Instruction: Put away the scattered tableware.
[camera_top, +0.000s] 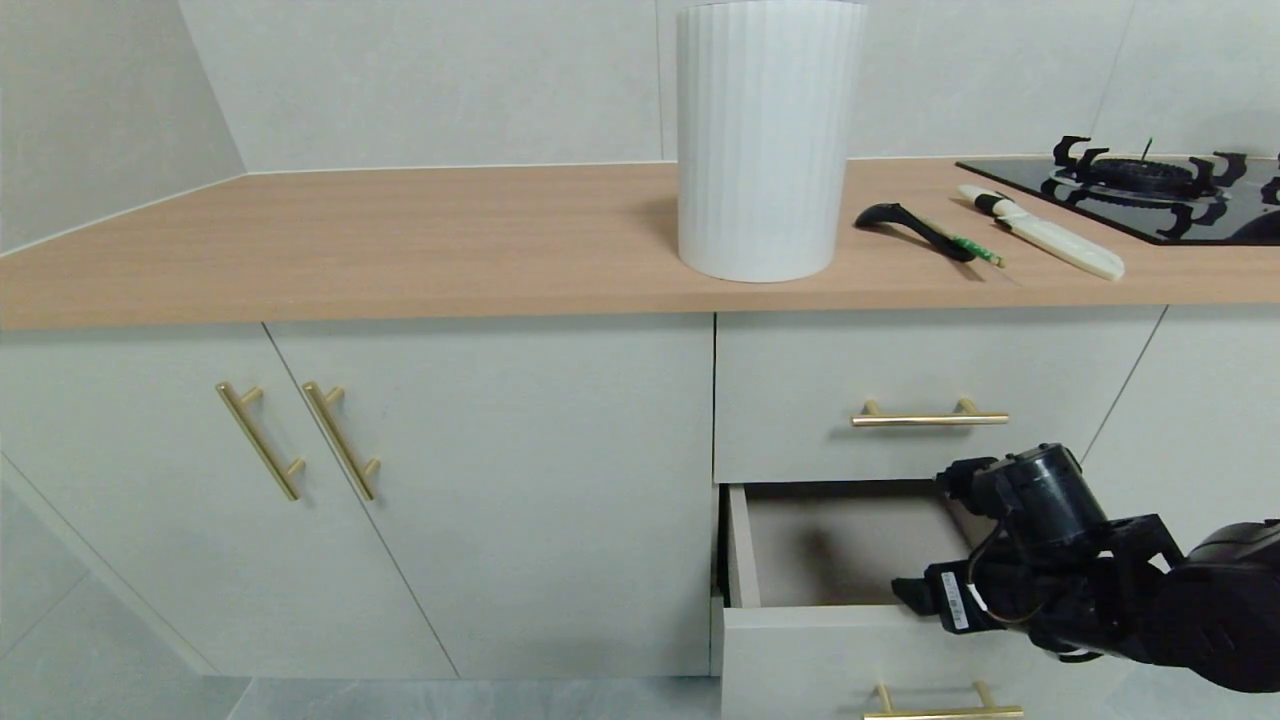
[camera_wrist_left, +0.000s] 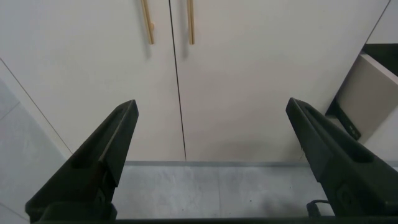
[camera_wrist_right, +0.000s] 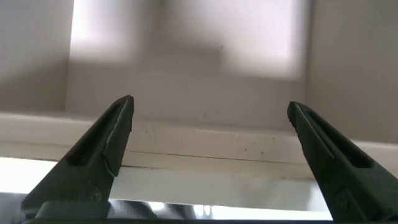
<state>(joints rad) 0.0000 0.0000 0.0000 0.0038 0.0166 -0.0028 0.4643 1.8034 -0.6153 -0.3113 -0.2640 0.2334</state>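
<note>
While open, drawer (camera_top: 742, 550) under right fingers (camera_wrist_right: 93, 158)

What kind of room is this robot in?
Most likely a kitchen. There's a gas hob set in a wooden counter, a spoon and a knife lying beside it, and cupboards and an open drawer underneath.

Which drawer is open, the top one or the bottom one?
The bottom drawer. It is pulled out, so you can see inside it. The top drawer just above it is pushed in and shut.
</note>
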